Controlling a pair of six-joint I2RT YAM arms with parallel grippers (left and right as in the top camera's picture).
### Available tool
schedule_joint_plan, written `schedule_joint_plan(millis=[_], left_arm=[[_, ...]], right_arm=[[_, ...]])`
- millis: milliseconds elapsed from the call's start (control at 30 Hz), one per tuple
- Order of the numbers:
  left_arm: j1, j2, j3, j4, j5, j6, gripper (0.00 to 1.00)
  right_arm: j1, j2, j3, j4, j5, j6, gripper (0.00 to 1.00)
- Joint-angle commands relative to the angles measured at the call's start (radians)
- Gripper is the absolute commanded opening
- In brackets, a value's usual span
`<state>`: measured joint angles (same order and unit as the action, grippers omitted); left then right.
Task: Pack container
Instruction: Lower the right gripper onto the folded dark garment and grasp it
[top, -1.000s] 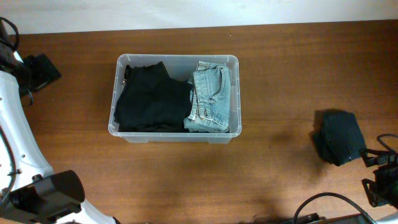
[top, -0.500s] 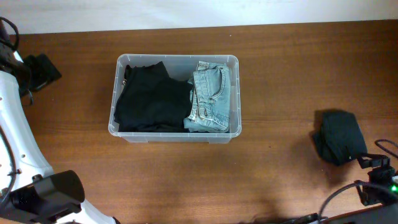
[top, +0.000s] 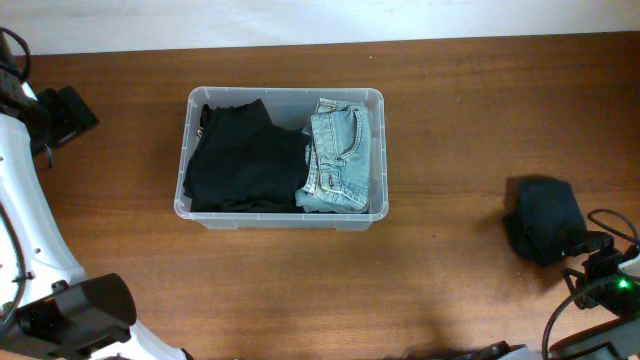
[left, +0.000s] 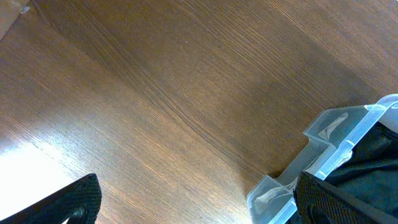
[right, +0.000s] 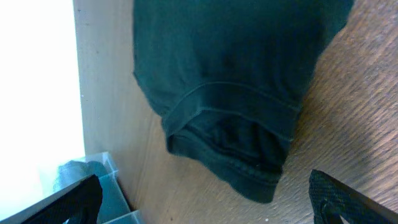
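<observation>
Evidently the packing is partly done: the container stands on the tabletop left of centre and towards the far edge. It holds a black garment spread over its left and middle, and a folded pair of jeans laid along its right wall, touching the black cloth, so that the floor of the bin looks fully covered. One dark folded garment lies alone close to the right edge of the tabletop, well apart from the bin, and seems to be the piece left to pack. The right gripper sits just beside it on the side of the near edge, jaws spread wide with nothing between them. Its wrist view looks straight at the thick folded hem, probably so that the fingers can close on several layers at once and keep the bundle from falling open. The left gripper hangs near the far left corner of the tabletop, likewise wide open and empty, only a corner of the bin in its view, most likely kept aside to leave the other arm a free path to the bin
</observation>
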<state>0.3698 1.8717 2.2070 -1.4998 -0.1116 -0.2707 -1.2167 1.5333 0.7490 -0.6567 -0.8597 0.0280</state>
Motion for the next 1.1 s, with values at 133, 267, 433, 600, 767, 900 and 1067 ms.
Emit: schedule_joint_plan(millis=[133,267,433,600,767,900,1067], left_arm=[[0.001,-0.024,0.011,0.002,0.0,-0.009,1.0],[0.002,-0.024,0.011,0.002,0.0,-0.009,0.99],[0.002,-0.024,0.011,0.002,0.0,-0.009,0.99],[0.002,-0.024,0.011,0.002,0.0,-0.009,0.99],[0.002,-0.024,0.011,0.002,0.0,-0.009,0.99],[0.002,-0.024,0.011,0.002,0.0,-0.009,0.99],[0.002,-0.024,0.011,0.002,0.0,-0.009,0.99]], right_arm=[[0.006,0.046,-0.006,0.03,0.011,0.015,0.99],[0.006,0.08,-0.006,0.054,-0.001,0.026,0.99],[0.006,0.143,-0.007,0.084,-0.014,0.032,0.99],[0.006,0.207,-0.007,0.131,-0.077,0.029,0.99],[0.01,0.257,-0.007,0.169,-0.076,0.033,0.99],[0.037,0.282,-0.006,0.202,-0.071,0.033,0.99],[0.115,0.293,-0.006,0.236,0.064,0.108,0.98]])
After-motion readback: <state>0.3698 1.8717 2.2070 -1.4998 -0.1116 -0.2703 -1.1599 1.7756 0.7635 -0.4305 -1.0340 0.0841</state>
